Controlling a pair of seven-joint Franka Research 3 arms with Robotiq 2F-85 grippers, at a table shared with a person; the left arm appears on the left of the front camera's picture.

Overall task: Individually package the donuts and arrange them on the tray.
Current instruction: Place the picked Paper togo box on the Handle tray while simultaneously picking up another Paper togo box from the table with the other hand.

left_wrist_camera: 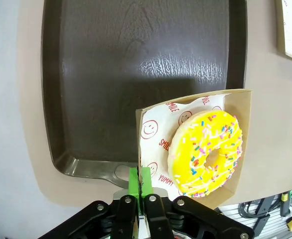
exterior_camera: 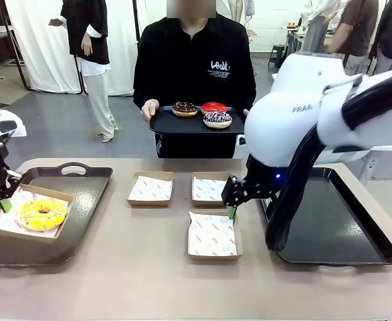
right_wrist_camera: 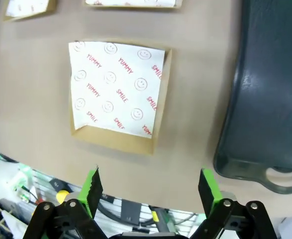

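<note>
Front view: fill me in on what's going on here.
The left gripper is shut on the rim of a paper-lined box holding the yellow donut, at the edge of the left tray. The right gripper hangs open above the table near an unfilled lined box; two more boxes sit farther back. Across the table, a person holds a small tray carrying three donuts not yet boxed.

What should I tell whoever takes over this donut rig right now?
Left gripper: shut on the edge of the box holding the yellow donut, at the left tray's edge.
Right gripper: open, by the nearest lined box.
Done: yellow donut boxed.
Left: three donuts wait on the person's tray; two more lined boxes sit on the table; right tray holds nothing yet.
</note>
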